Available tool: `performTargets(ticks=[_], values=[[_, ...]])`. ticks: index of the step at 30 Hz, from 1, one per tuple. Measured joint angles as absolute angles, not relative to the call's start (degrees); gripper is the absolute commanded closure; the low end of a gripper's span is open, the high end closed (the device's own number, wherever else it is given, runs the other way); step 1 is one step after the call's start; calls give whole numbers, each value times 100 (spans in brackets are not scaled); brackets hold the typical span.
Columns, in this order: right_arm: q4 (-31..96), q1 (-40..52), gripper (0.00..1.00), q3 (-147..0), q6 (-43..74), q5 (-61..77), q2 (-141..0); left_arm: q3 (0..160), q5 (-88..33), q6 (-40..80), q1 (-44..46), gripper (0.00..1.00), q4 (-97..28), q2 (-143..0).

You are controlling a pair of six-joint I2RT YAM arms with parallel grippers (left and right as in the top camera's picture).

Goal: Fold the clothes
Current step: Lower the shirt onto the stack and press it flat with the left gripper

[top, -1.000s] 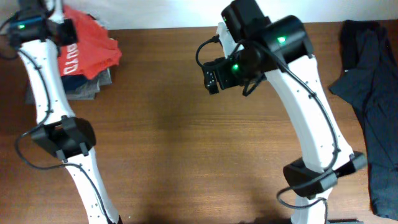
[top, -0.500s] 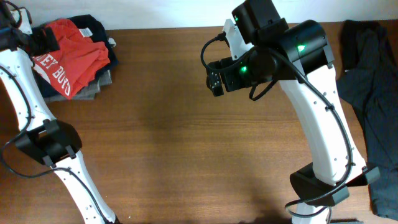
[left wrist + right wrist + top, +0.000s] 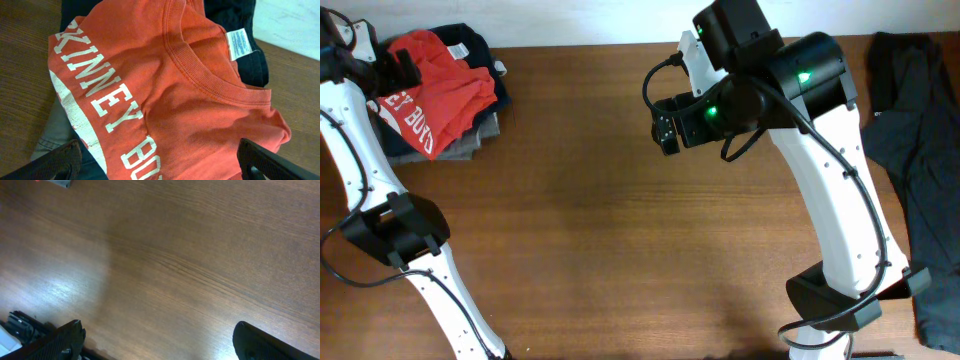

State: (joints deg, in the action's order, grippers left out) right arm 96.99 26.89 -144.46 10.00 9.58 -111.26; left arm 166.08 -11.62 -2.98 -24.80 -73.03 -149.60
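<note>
Overhead, the red-orange T-shirt (image 3: 430, 90) lies atop 1 dark pile (image 3: 470, 42) at the table (image 3: 580, 230)'s far-left corner. Left wrist: the left gripper (image 3: 165, 162) gapes wide above it, empty. Right wrist: the right gripper (image 3: 155, 342) gapes wide over tabletop.

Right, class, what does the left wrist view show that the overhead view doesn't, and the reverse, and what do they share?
Left wrist only: the ribbed collar and its stitching, close up. Overhead only: the right arm and a dark garment at the right edge of the table. Both: the red-orange T-shirt with white lettering, lying on a pile of darker clothes.
</note>
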Motion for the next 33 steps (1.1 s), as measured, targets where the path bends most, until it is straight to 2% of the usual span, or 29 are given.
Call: performTargets(ticks=[16,17,18,19,20,21,26,33], values=[[9699,2689,1,-14446,915,958,-11126,16608,-1428,-272,-2480,2,-7264,-14960],[9699,2689,1,-14446,906,958,-11126,16610,-1538,-263,-2477,7,-7264,-14960],[9699,2689,1,-14446,902,958,-11126,16612,-1662,-259,-2477,24,-7264,-14960],[9699,2689,1,-14446,906,958,-11126,16615,-1747,-257,-2477,50,-7262,-14960],[9699,2689,1,-14446,902,958,-11126,16615,-1828,-228,-2475,91,-7264,-14960],[9699,2689,1,-14446,904,958,-11126,16621,-1881,-215,-2460,99,-7251,-14960],[9699,2689,1,-14446,904,956,-11126,16636,-1658,-215,-2318,99,-6630,-14960],[9699,2689,1,-14446,902,958,-11126,16660,-167,49,-1927,99,-5655,-15006]])
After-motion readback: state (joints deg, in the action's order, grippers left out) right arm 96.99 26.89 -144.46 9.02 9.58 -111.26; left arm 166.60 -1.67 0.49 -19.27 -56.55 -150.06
